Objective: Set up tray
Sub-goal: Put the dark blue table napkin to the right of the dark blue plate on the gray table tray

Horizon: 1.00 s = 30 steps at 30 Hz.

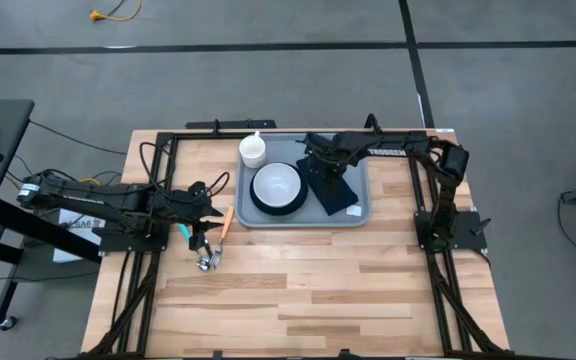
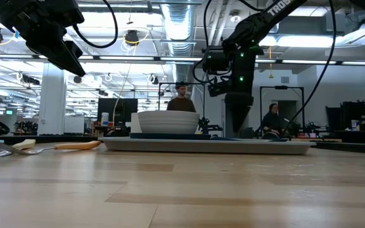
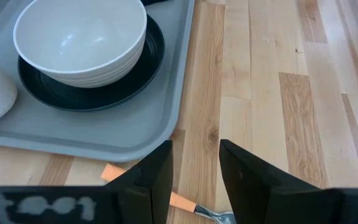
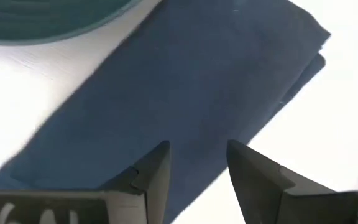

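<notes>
- The right hand (image 4: 194,180) is hovering with its fingers spread and pinching nothing, just above the dark navy folded cloth napkin (image 1: 333,194). Judging by this, it should be rising straight up so the napkin is not dragged.
- The large light blue-grey rectangular plastic tray (image 1: 358,215) is lying near the tabletop's far edge, directly beneath that hand, carrying a white ceramic bowl (image 1: 276,183) on a round dark teal plate (image 1: 254,201).
- The left hand (image 3: 194,180) is waiting, fingers spread, over the orange-handled metal cutlery (image 1: 214,243) just beside the tray's near left corner.
</notes>
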Motion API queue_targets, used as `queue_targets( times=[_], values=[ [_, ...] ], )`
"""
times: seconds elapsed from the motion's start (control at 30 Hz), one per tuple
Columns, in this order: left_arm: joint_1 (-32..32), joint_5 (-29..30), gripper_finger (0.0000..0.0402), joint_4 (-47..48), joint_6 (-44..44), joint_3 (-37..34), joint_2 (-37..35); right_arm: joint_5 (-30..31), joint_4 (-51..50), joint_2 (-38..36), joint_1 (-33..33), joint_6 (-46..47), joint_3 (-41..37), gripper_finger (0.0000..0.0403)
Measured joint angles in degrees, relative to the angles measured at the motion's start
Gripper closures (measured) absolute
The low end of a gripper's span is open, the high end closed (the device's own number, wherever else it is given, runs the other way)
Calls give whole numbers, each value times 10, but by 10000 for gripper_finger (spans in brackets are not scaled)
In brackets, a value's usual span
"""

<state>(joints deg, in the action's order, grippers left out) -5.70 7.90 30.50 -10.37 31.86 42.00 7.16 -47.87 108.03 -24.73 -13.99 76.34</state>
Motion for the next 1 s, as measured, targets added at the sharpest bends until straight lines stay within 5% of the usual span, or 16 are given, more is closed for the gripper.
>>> queue_targets(
  times=[0.33, 0.67, 1.0],
  values=[
    [0, 0, 283, 0, 0, 0, 0, -70, 5, 0, -15, -43, 0, 251],
    [0, 0, 283, 0, 0, 0, 0, -73, 20, 0, -10, -175, -17, 251],
    [0, 0, 283, 0, 0, 0, 0, -71, 23, 1, -12, -181, -57, 269]
  ],
)
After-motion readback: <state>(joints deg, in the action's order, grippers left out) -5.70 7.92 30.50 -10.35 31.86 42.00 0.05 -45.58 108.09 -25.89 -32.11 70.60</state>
